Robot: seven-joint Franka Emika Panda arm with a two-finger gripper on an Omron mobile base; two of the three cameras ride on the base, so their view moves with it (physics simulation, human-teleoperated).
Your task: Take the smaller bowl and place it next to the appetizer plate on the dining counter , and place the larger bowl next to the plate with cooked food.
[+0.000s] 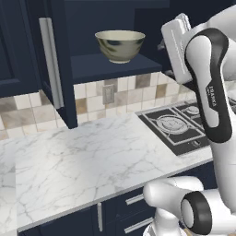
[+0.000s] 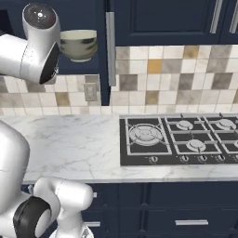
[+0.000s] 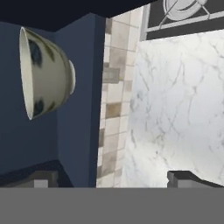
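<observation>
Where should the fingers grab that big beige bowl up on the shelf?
Probably the rim of the larger bowl, one finger inside and one outside, coming from the open front of the navy shelf. It stands upright, mouth up, and its body looks too wide to span.

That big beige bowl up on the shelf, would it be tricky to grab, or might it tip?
The larger bowl looks stiff and glazed, so probably slippery and breakable. It stands upright on a narrow foot on the dark shelf, so a sideways push might rock it.

base views flank arm, share hob (image 1: 177, 124), hand view rolled sideways
</observation>
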